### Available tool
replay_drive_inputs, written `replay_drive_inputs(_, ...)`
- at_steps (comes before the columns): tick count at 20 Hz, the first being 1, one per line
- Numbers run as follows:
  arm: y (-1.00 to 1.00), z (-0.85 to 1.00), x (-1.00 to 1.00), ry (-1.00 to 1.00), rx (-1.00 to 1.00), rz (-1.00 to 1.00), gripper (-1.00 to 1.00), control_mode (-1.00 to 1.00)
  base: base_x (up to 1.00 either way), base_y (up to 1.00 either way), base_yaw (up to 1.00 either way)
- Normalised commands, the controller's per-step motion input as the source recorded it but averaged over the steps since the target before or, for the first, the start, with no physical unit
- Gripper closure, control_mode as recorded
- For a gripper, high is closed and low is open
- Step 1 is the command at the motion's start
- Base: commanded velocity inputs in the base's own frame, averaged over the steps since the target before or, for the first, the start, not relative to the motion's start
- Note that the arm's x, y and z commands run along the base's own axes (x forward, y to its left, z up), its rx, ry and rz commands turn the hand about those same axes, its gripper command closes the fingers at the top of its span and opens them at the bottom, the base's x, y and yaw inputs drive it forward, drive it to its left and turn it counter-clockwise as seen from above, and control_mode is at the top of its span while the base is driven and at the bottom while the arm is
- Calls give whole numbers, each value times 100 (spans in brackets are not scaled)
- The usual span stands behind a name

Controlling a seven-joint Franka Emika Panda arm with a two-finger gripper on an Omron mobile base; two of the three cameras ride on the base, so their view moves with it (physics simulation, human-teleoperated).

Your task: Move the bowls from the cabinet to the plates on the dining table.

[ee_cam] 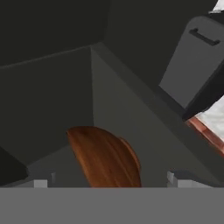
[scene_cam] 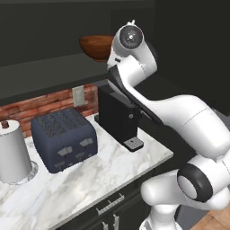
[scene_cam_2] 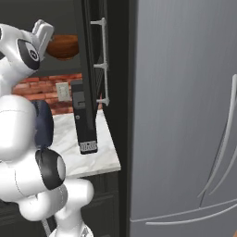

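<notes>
Gripper [ee_cam: 107,179]: jaws spread wide, nothing held, raised at the open cabinet [ee_cam: 52,87], finger tips flanking a reddish-brown wooden bowl [ee_cam: 105,157] without visible contact. Bowl: resting on the dark cabinet shelf, above the marble counter [scene_cam: 112,166]. Counter stock: navy toaster [scene_cam: 65,139], black coffee machine [scene_cam: 119,119], paper towel roll [scene_cam: 13,150]; brick backsplash [scene_cam: 40,105] behind, grey refrigerator [scene_cam_2: 185,115] at right.
</notes>
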Motion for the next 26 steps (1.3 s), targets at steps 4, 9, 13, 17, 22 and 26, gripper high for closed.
replay_drive_inputs(4, 0, -11, 44, 0, -8, 0, -100, -100, 0, 0, 0)
replay_drive_inputs(9, 0, -6, 50, 0, -4, 0, -100, -100, 0, 0, 0)
replay_drive_inputs(13, 0, 0, 54, 0, -1, 0, -100, -100, 0, 0, 0)
replay_drive_inputs(17, 0, 0, 55, 0, 0, 0, -100, -100, 0, 0, 0)
replay_drive_inputs(22, 9, 0, 44, 0, 0, 0, -100, -100, 0, 0, 0)
replay_drive_inputs(26, 18, 0, 33, 1, 0, 1, -100, -100, 0, 0, 0)
